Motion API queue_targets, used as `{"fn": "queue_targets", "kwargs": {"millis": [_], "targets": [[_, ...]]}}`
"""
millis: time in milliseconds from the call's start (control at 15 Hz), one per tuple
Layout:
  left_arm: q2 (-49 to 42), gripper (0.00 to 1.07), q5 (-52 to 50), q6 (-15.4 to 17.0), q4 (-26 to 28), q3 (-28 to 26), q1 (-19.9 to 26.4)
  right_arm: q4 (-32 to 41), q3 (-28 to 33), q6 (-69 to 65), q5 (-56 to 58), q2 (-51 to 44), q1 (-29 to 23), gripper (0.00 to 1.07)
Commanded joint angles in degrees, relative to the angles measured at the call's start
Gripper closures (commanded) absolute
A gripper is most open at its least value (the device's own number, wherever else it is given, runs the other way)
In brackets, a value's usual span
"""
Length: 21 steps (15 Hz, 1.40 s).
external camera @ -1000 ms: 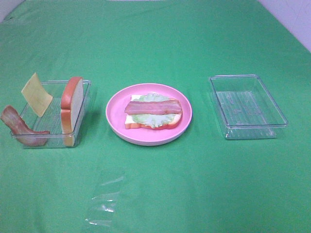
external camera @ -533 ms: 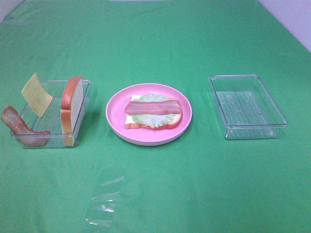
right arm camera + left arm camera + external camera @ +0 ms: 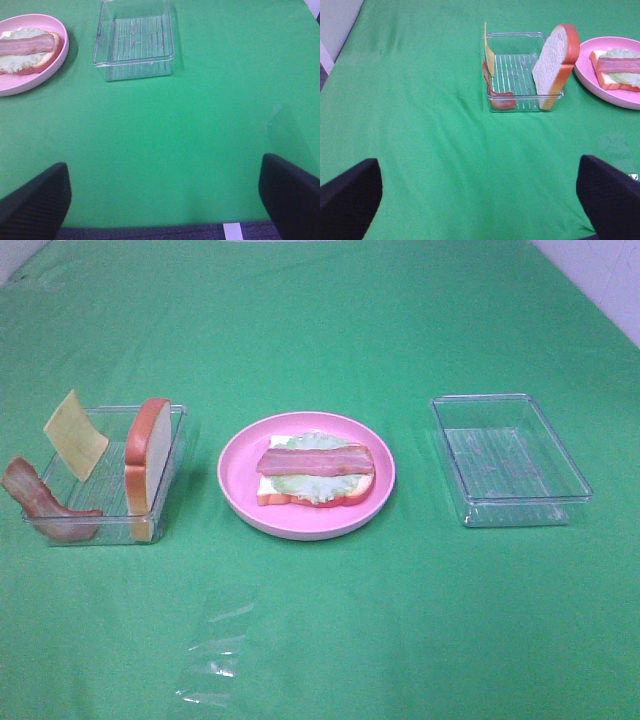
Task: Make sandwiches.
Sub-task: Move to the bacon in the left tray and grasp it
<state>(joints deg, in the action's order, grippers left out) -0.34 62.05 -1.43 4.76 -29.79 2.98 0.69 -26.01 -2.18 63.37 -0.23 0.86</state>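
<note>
- A half-built sandwich (image 3: 314,472) is shown on the pink plate (image 3: 238,502): bread, lettuce, bacon.
- Cheese (image 3: 75,434) and second bread slice (image 3: 147,455) are left in the tray (image 3: 115,409).
- Left gripper (image 3: 477,167) and right gripper (image 3: 164,165) are spread wide, empty.

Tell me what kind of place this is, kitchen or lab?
Probably a robot test bench, not a kitchen: a plain green cloth as work surface, a toy sandwich half built on a pink plate, and a toy bread slice standing in a clear plastic tray.
</note>
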Motion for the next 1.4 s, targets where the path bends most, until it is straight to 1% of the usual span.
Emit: {"fn": "queue_targets", "kwargs": {"millis": [67, 200, 267, 333, 400, 467, 600, 733, 800, 867, 933, 1067, 1133, 1267, 1400], "targets": [[-0.4, 0.09, -0.3, 0.3, -0.2, 0.2, -0.1, 0.2, 0.1, 0.6, -0.3, -1.6, 0.1, 0.09], [2.5, 0.09, 0.2, 0.1, -0.2, -0.2, -0.1, 0.3, 0.1, 0.5, -0.3, -1.6, 0.1, 0.09], [6.2, 0.09, 2.3, -0.6, -0.5, -1.4, -0.1, 0.2, 0.1, 0.5, -0.3, -1.6, 0.1, 0.09], [10.6, 0.09, 5.0, -2.3, -1.3, -3.1, -0.1, 0.2, 0.1, 0.5, -0.3, -1.6, 0.1, 0.09], [12.7, 0.09, 6.1, -2.6, -1.9, -4.0, -0.1, 0.2, 0.1, 0.5, -0.3, -1.6, 0.1, 0.09], [18.1, 0.09, 8.4, -2.6, -3.2, -6.2, -0.1, 0.2, 0.1, 0.5, -0.3, -1.6, 0.1, 0.09], [26.2, 0.09, 8.9, 1.4, -4.8, -10.8, -1.9, 0.2, 0.1, 0.5, -0.3, -1.6, 0.1, 0.09], [37.1, 0.09, 11.7, 3.3, -7.7, -14.6, -1.9, 0.2, 0.1, 0.5, -0.3, -1.6, 0.1, 0.09], [43.7, 0.09, 12.8, 5.0, -8.7, -16.8, -1.9, 0.2, 0.1, 0.5, -0.3, -1.6, 0.1, 0.09], [53.3, 0.09, 12.7, 6.1, -8.4, -20.5, -1.9, 0.2, 0.1, 0.5, -0.3, -1.6, 0.1, 0.09], [58.4, 0.09, 12.8, 6.0, -7.5, -22.6, -1.9, 0.2, 0.1, 0.5, -0.3, -1.6, 0.1, 0.09], [70.4, 0.09, 11.9, 3.3, -4.8, -27.8, -1.9, 0.2, 0.1, 0.5, -0.3, -1.6, 0.1, 0.09], [74.4, 0.09, 10.3, 2.4, -3.8, -30.1, -1.9, 0.2, 0.1, 0.5, -0.3, -1.6, 0.1, 0.09], [83.5, 0.09, 6.2, 3.0, -3.4, -35.6, -2.0, 0.2, 0.1, 0.5, -0.3, -1.6, 0.1, 0.09], [90.2, 0.09, 3.2, 4.1, -3.7, -38.6, -2.8, 0.2, 0.1, 0.5, -0.3, -1.6, 0.1, 0.09]]}}
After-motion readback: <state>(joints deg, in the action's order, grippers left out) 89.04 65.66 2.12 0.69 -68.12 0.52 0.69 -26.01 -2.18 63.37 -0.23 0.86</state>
